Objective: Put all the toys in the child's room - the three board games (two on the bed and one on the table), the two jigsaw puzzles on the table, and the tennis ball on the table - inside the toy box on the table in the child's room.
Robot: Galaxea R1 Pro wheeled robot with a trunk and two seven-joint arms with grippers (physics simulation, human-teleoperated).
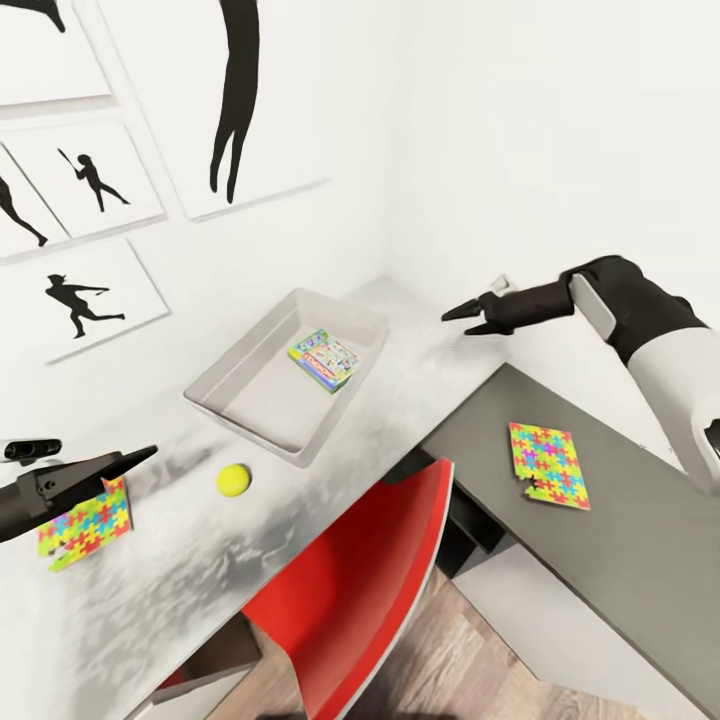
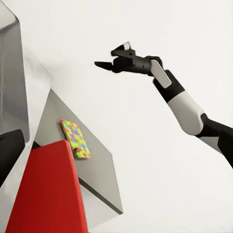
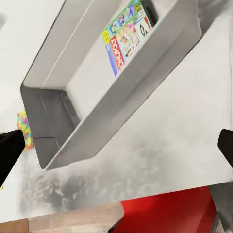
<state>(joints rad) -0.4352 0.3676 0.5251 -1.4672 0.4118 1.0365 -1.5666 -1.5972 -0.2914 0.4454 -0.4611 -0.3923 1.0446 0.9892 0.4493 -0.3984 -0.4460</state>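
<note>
One board game [image 1: 323, 360] down in the toy box [image 1: 232, 385]. Left to go: tennis ball [image 1: 234, 480] just beside the box, one jigsaw [image 1: 548, 464] on the dark section beyond, another jigsaw [image 1: 84, 524] under the left gripper [image 1: 138, 457]. Both grippers parted, right gripper [image 1: 461, 314] too, holding nothing.

Light is bright, even and diffuse, washing the white walls [image 1: 480, 150] nearly featureless. The light grey table [image 1: 200, 590] carries soft, mottled dark smudges near the toy box [image 1: 240, 385], which casts a faint shadow on it. The renders are slightly soft, with fuzzy edges on the red chair [image 1: 350, 590]. The head view keeps straight lines straight toward its edges.
</note>
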